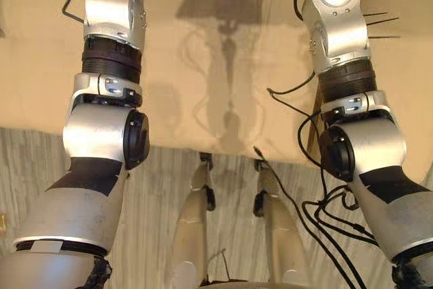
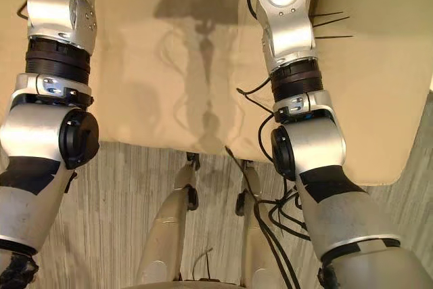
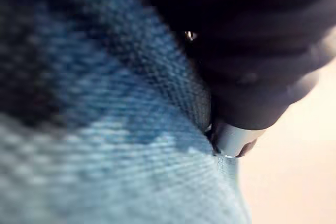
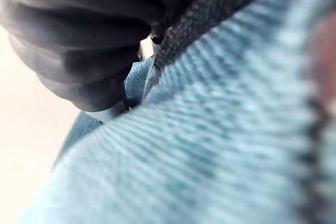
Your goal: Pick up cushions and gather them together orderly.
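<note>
- Right against the left hand [image 3: 252, 72], a blue woven cushion [image 3: 105, 150] lies pressed up to the dark ribbed cover on the back of the hand; the coarse cloth runs from under the cover outward and has a darker patch on the side away from the hand.
- Whether the left hand is open or gripping the cloth, I cannot tell from here.
- Hard by the right hand [image 4: 79, 40] there is the same kind of blue woven cloth [image 4: 210, 150], touching its ribbed cover, with a dark woven strip running off from beside the cover.
- Open or closed, the right hand's state cannot be told either.
- Whether both hands are at one cushion or two, I cannot tell.
- Beyond each hand's cover lies a pale cream surface [image 3: 299, 171].
- Both silver-grey arms, left [image 1: 108, 65] and right [image 1: 345, 52], reach forward over a broad beige cloth-covered surface [image 1: 216, 52], its near edge meeting a grey striped floor [image 1: 162, 187].
</note>
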Available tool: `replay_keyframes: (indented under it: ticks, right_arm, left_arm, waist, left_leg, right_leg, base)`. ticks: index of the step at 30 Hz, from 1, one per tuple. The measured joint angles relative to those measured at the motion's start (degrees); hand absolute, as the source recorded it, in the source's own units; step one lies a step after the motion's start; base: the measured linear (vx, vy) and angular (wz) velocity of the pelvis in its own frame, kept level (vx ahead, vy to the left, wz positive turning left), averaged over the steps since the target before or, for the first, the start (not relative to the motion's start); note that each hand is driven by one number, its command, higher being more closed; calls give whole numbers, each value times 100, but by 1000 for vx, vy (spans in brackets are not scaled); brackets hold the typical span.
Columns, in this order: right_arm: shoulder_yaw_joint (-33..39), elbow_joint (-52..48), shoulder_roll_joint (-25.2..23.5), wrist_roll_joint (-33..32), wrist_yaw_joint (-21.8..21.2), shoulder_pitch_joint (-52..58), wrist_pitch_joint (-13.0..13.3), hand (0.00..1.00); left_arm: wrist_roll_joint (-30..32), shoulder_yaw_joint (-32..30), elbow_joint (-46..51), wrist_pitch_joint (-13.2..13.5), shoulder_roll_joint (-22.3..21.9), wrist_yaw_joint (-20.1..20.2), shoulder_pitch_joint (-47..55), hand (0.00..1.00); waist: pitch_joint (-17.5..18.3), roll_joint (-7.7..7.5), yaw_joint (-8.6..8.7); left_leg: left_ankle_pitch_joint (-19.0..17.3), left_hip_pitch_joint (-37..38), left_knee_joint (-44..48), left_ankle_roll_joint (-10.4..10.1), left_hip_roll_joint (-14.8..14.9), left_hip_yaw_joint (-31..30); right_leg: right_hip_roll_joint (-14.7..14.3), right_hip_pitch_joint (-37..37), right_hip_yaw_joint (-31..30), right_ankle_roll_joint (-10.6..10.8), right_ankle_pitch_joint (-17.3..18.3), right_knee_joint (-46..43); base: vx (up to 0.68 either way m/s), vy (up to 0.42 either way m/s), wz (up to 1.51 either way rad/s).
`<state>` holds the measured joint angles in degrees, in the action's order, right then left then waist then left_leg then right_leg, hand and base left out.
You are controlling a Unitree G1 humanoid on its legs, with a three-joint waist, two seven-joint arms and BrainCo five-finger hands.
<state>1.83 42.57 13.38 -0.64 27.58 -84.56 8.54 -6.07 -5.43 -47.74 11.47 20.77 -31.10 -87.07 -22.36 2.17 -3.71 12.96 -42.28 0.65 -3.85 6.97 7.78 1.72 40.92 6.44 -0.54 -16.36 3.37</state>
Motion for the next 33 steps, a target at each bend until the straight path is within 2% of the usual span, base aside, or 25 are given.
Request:
replay_keyframes:
  ticks: [2,5,8,10,13,19,22,27,29,31,33]
  right_arm:
    - [-81,-19,58,-181,-85,59,3,0]
    - [-304,-518,27,-208,-243,827,18,0]
    - [-375,-732,-239,-147,-362,1679,19,0]
    - [-416,-900,-456,-136,-404,2087,29,0]
    - [-470,-1162,-620,70,-412,2578,159,0]
    - [-490,-1561,-547,543,-533,3042,249,0]
    - [-475,-1932,-341,546,-537,3211,260,0]
    - [-481,-2913,-44,541,-651,4216,262,0]
    - [-513,-3438,29,537,-789,4914,325,0]
    - [-535,-3844,49,454,-1146,5828,441,0]
    - [-594,-3986,54,293,-1548,7014,475,0]
  left_arm:
    - [-9,-45,14,15,1,110,171,0]
    - [-9,-219,167,78,-41,357,959,0]
    - [-9,-563,193,82,-332,507,1901,0]
    - [-15,-771,281,89,-476,523,2358,0]
    - [-13,-891,288,89,-608,612,2853,0]
    - [4,-1094,639,97,-557,708,3415,0]
    - [-3,-953,992,128,-407,733,3486,0]
    - [-16,-231,2463,365,-219,751,4477,0]
    - [-75,18,3018,476,-228,868,5117,0]
    - [-112,342,3560,554,-324,1157,6035,0]
    - [-105,682,3864,585,-644,1515,7210,0]
  waist:
    - [-116,-3,-13]
    - [-122,-5,6]
    - [-155,-16,46]
    - [-182,-60,145]
    - [-190,-74,146]
    - [-190,-75,127]
    - [-190,-75,133]
    - [-186,-81,107]
    - [-184,-85,96]
    - [-163,-110,64]
    - [92,-197,-14]
  left_leg:
    - [9,-56,-19,-2,-1,-5]
    - [9,-177,-33,-2,-6,9]
    - [8,-199,-60,-3,5,51]
    - [7,-185,-58,-4,18,71]
    - [4,-122,-56,-5,40,163]
    - [-16,19,-76,-31,118,332]
    - [1,73,-75,-23,125,344]
    - [6,644,-38,-3,160,310]
    - [-128,954,52,-11,176,284]
    - [-405,1317,332,-14,207,291]
    - [-777,1610,681,-18,219,334]
  right_leg:
    - [2,62,15,0,0,0]
    - [4,193,-22,1,1,-2]
    - [-8,245,-59,3,3,-8]
    - [-21,245,-96,4,4,-20]
    - [-39,245,-221,26,24,-64]
    - [-108,229,-323,78,131,-223]
    - [-115,180,-320,77,129,-234]
    - [-113,-458,-245,21,214,-241]
    - [-115,-778,-212,19,364,-342]
    - [-111,-1147,-219,17,629,-591]
    - [-103,-1419,-255,46,975,-919]
  base:
    - [49,63,5]
    - [46,71,-1]
    - [31,69,-5]
    - [11,68,-5]
    - [-19,43,-12]
    - [-74,4,-7]
    - [-77,16,1]
    - [-41,19,8]
    - [16,6,8]
    - [68,2,-2]
    - [109,10,-8]
